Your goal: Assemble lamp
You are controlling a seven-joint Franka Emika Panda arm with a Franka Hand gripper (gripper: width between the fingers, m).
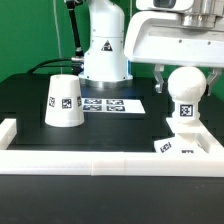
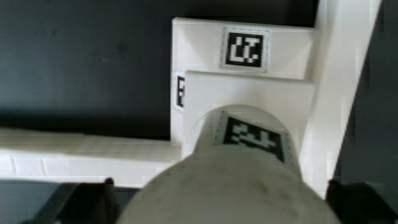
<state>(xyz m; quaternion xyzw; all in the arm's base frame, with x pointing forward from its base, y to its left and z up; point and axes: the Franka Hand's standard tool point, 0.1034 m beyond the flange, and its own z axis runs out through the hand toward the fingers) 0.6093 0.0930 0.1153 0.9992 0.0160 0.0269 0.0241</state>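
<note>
In the exterior view, the matte black surface (image 1: pixel 25 92) carries a smooth white plastic truncated-cone shade (image 1: pixel 63 100). It stands wide end down toward the exterior view's left, with a black-and-white square tag on its wall. Just beside it lies the thin flat marker board (image 1: pixel 108 103), and behind that rises the glossy white robot pedestal (image 1: pixel 105 50). Toward the exterior view's right, the flat angular white plastic base (image 1: pixel 185 145) sits against the white raised rail (image 1: pixel 90 160) along the front edge. On the base stands the round white plastic bulb (image 1: pixel 186 90), upright on its short tagged stem. The end effector (image 1: pixel 186 80) hangs directly above. Its two fingers (image 1: pixel 160 78) are lowered on either side of the ball and closed against it, so it grips the ball.

In the wrist view, the bulb (image 2: pixel 231 165) fills the lower middle as a smooth, greyish rounded form bearing a square tag. The end effector (image 2: pixel 222 205) straddles it, and dark fingertips (image 2: pixel 80 200) show at either flank, pressed against the ball. Beyond lies the base (image 2: pixel 231 85), flat-topped and sharp-cornered, with one tag on top and another on its side face, set against the black surface (image 2: pixel 71 60).
</note>
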